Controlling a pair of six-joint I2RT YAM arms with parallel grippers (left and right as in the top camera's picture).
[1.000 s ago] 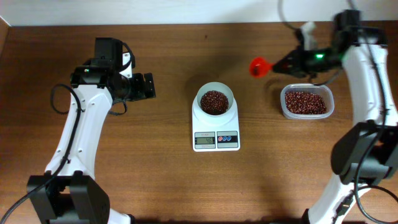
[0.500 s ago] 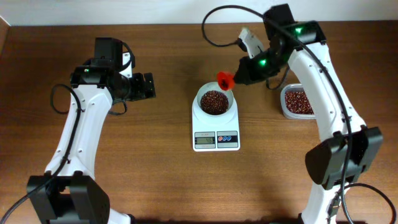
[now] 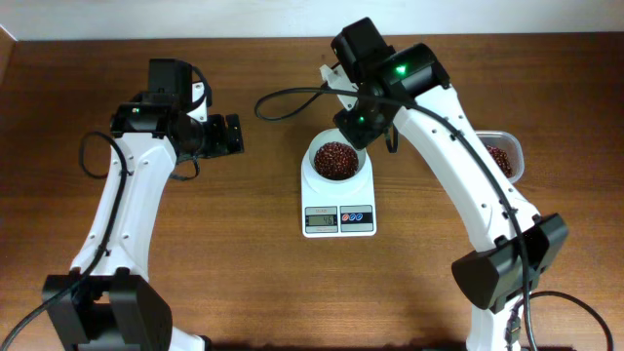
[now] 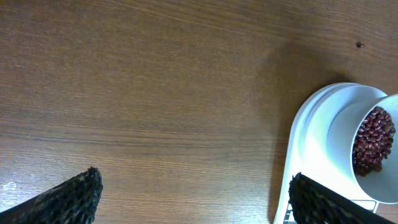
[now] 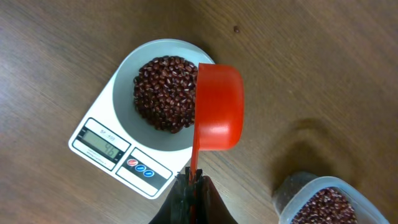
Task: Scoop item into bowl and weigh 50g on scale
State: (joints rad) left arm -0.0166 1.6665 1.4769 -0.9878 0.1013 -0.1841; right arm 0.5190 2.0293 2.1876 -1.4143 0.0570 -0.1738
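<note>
The small white bowl stands on the white scale, filled with dark red-brown beans. In the right wrist view the bowl holds the beans, and the scale display reads about 46. My right gripper is shut on the handle of a red scoop, whose cup hangs over the bowl's right rim, turned on its side. My left gripper is open and empty over bare wood, left of the scale.
A clear plastic tub of more beans sits right of the scale, partly behind my right arm; it also shows in the right wrist view. The table's far edge meets a white wall.
My right arm has swung left from the tub, carrying the red scoop to the bowl's rim. The left arm has not moved.
</note>
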